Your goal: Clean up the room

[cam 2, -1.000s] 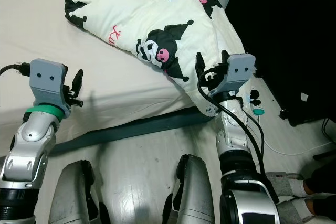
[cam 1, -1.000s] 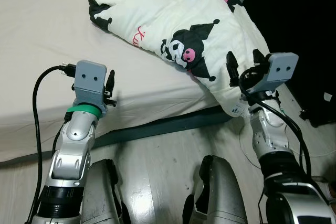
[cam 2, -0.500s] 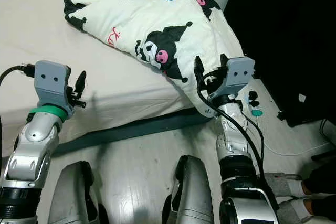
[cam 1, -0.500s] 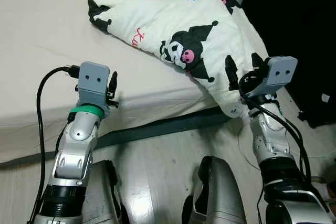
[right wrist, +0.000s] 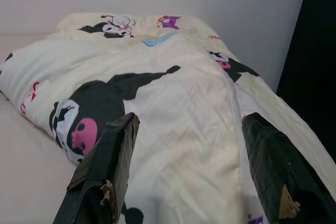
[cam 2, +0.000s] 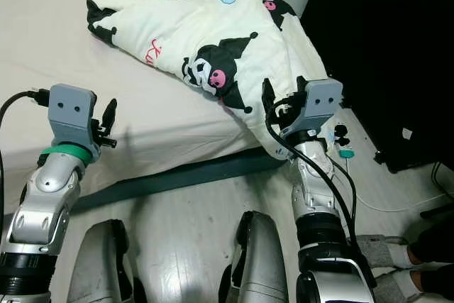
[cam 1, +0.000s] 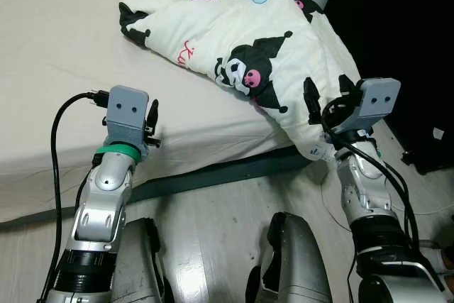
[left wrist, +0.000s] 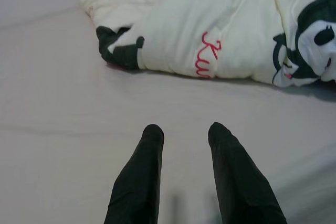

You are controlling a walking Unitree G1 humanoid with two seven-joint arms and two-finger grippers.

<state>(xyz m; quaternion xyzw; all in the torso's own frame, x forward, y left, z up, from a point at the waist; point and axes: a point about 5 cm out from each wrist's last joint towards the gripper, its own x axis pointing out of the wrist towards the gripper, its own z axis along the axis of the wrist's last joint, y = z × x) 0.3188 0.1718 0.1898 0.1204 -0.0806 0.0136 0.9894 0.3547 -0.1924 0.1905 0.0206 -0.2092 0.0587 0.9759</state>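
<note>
Since a second ago my left arm has stayed about where it was and my right gripper has edged closer to the hanging corner of the comforter; the comforter itself lies as it did.

My left gripper (left wrist: 184,140) hovers over the bare mattress sheet (cam 1: 50,69), its two black tapered fingers (left wrist: 139,182) set a narrow gap apart and holding nothing. Whether they brush the sheet I cannot tell. The sheet is smooth, pale and matte, with a few soft creases. A black cable (cam 1: 53,175) loops from the grey housing at my left wrist down beside the silver arm.

One comforter (cam 1: 241,26) lies bunched on the right half of the bed, cream, puffy and wrinkled, printed with black-and-white cartoon figures with pink faces, plus a purple and a blue one farther up. Its lower corner spills over the mattress edge toward the floor.

My right gripper (cam 1: 328,94) sits just at that overhanging corner, its two fingers (right wrist: 110,166) spread wide with the fabric between and ahead of them, not clamped. The finger pads look worn, with tan chips at the edges.

Below, a dark grey bed base (cam 1: 213,175) runs along the pale wooden floor (cam 1: 213,239).
</note>
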